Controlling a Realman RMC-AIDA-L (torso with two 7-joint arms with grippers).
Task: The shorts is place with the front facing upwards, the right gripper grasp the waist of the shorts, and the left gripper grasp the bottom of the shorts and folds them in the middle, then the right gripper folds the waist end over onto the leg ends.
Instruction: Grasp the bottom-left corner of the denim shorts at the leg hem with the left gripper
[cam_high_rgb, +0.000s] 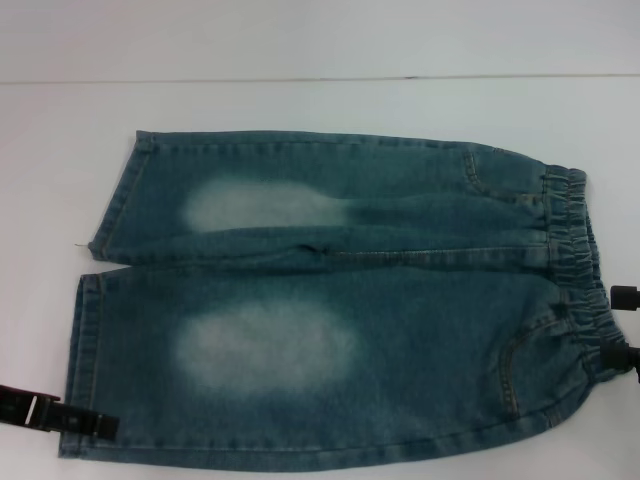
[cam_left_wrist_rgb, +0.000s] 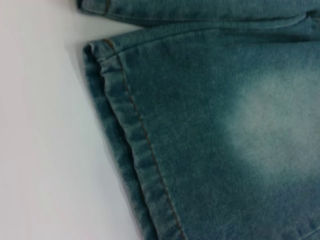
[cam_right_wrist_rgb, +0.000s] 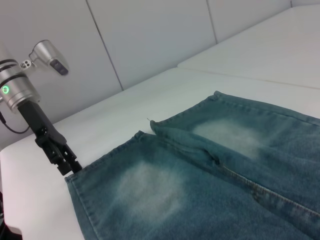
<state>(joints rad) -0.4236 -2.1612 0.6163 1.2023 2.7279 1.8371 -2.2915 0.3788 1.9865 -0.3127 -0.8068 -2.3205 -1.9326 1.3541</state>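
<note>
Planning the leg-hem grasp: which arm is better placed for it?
Left. The left gripper sits at the near leg hem of the shorts; the right gripper is at the waistband, opposite end.

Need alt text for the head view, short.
Blue-green denim shorts lie flat on a white table, waistband toward the robot's right. Left claw meets the near leg hem; right claw sits at the waistband.

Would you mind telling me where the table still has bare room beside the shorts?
Bare table runs along the far side of the shorts, and a strip lies past the leg hems. It is crowded at the near hem corner with the left tool, and at the waistband with the right tool.
</note>
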